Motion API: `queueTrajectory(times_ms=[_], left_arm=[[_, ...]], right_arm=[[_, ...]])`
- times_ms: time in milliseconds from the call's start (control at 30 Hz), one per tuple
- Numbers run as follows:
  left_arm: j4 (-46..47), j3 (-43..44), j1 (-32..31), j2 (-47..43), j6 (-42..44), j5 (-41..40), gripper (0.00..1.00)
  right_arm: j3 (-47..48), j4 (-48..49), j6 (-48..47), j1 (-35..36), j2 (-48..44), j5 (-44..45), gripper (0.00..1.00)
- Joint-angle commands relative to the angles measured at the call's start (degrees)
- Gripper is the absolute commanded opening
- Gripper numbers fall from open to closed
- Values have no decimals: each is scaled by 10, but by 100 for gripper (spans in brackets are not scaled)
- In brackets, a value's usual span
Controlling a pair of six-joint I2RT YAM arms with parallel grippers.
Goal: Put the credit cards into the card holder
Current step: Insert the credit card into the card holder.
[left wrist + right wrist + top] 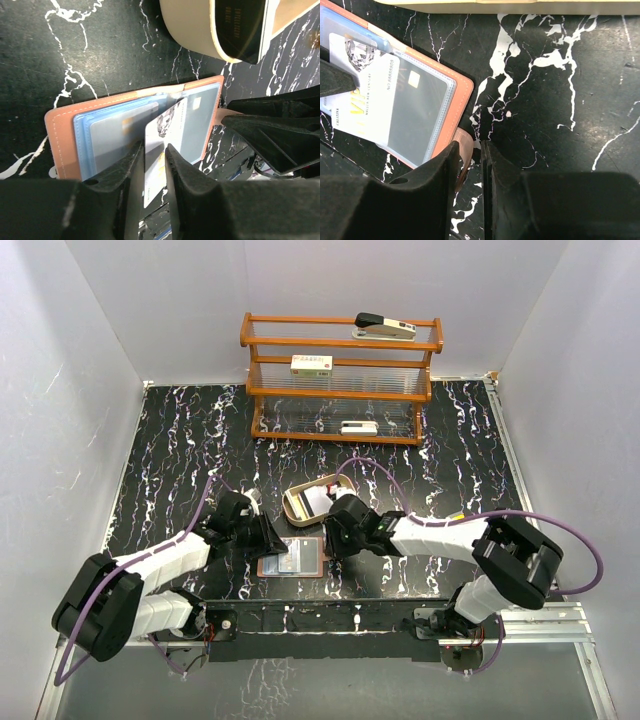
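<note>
The card holder [300, 560] lies open on the black marbled table, reddish-brown leather [62, 130] with bluish clear pockets. A grey card [120, 135] sits inside a pocket. A white credit card [167, 122] with a gem picture lies slanted over the pockets [370, 95]. My left gripper [155, 146] hovers over that card's near end, jaws a narrow gap apart, and the card's face shows through the gap. My right gripper [470, 144] is at the holder's right edge [462, 90]. Its clasp tab [466, 155] lies against one finger, and a sliver of table shows beside the other.
A tan oval tin tray [296, 508] stands just behind the holder, with a dark card-like piece [240, 25] leaning inside. A wooden rack [340, 380] with white boxes stands at the back. White walls enclose the table on three sides.
</note>
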Motion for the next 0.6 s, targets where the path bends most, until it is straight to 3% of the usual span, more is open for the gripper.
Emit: queueTrajectory(times_ms=[0, 167, 567], left_arm=[[-37, 1, -1, 2, 10, -7, 20], [-11, -9, -6, 8, -4, 13, 12], [29, -15, -12, 35, -26, 41, 11]], right_arm=[[-11, 59, 15, 2, 5, -19, 22], [-17, 78, 20, 2, 8, -28, 14], [-36, 111, 30, 5, 9, -32, 11]])
